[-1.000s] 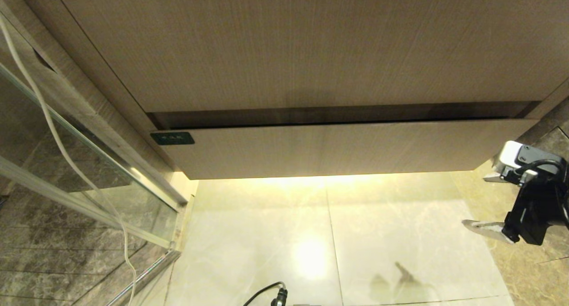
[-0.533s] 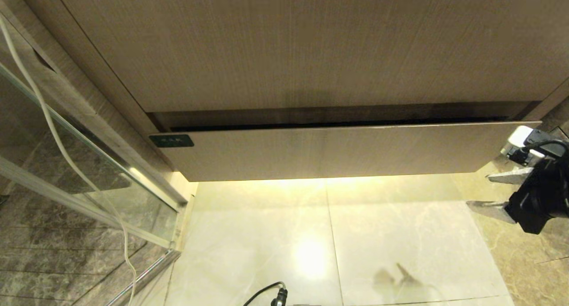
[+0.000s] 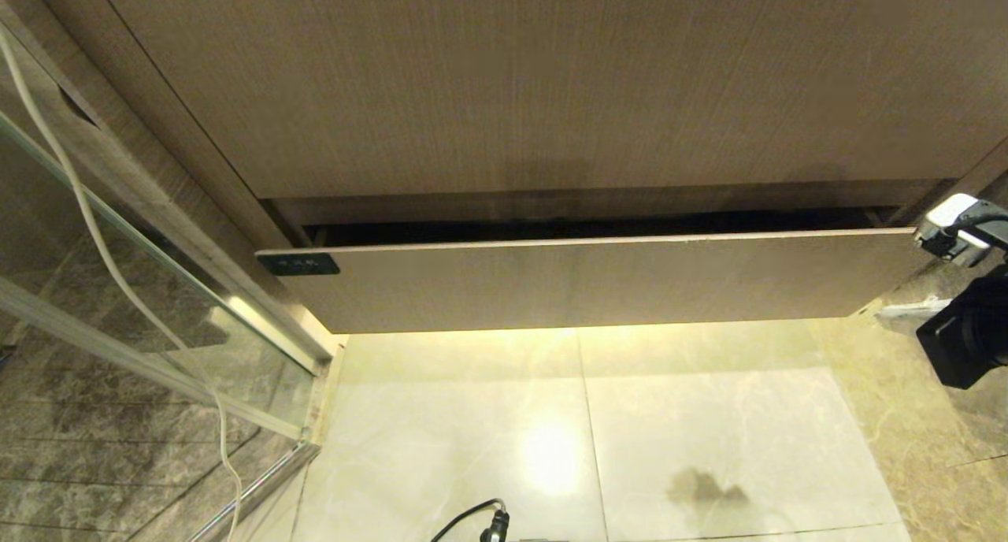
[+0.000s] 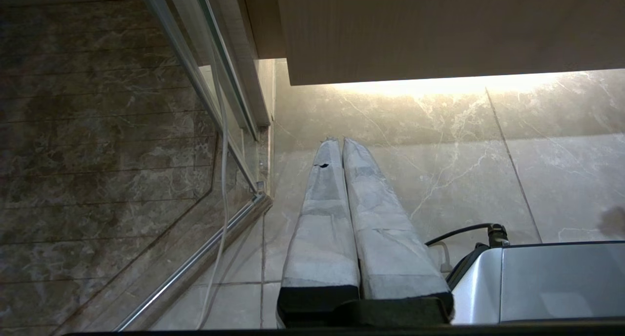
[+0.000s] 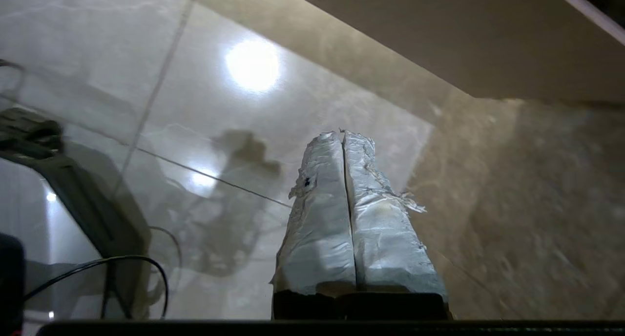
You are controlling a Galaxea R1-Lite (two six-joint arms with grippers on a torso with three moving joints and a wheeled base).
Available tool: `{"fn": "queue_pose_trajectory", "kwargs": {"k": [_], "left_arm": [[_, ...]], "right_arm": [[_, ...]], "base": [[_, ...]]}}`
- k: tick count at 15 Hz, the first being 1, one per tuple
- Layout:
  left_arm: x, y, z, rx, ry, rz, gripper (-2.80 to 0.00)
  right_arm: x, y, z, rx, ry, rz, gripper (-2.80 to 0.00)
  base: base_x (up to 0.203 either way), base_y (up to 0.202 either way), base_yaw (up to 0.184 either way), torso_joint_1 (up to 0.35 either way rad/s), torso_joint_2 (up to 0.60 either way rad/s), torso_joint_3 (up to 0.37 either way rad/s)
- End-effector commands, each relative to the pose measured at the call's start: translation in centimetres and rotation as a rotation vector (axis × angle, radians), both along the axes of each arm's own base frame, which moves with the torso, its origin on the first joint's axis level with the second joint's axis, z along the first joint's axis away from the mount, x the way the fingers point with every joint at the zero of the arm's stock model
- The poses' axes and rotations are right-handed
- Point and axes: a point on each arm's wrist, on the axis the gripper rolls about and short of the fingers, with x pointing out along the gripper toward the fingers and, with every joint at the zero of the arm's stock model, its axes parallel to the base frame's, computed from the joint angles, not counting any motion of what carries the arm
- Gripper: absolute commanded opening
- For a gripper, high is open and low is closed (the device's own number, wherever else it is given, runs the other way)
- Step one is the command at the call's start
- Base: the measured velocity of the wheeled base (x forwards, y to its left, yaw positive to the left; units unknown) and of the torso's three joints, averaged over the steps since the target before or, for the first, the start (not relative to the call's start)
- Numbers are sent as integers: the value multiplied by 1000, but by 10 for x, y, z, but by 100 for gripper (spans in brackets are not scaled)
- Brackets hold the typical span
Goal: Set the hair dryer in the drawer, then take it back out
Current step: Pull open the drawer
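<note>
A bathroom: marble floor tiles, glass shower door, wood-grain vanity.

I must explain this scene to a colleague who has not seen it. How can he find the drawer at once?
Look at the wood-grain cabinet front above the pale tiled floor. Under the tall panel sits the drawer, a wide, low front pulled out slightly, with a dark gap above it. Only it carries a small black label, at its left end.

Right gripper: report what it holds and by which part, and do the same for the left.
Nothing is held. The right gripper is shut on itself, empty, below the right end of the drawer. The left gripper is also shut and empty, over the floor.
</note>
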Motion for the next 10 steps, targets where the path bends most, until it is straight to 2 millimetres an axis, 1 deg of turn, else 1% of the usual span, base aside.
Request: {"fn": "queue_pose_trajectory", "kwargs": {"k": [1, 4, 6, 8, 10], "left_arm": [[0, 0, 0, 0, 2, 0, -280], [0, 0, 0, 0, 2, 0, -280], [0, 0, 0, 0, 2, 0, -280], [0, 0, 0, 0, 3, 0, -280], [0, 0, 0, 0, 3, 0, -280]], "right_arm": [[-6, -1, 2, -39, 1, -63, -280], [-15, -1, -3, -37, 80, -75, -280], [-17, -1, -4, -30, 91, -84, -280], [-12, -1, -5, 10, 95, -108, -280], [-1, -2, -1, 26, 97, -124, -280]], "base": [[0, 0, 0, 0, 0, 0], [0, 0, 0, 0, 0, 0], [0, 0, 0, 0, 0, 0], [0, 0, 0, 0, 0, 0], [0, 0, 0, 0, 0, 0]]}}
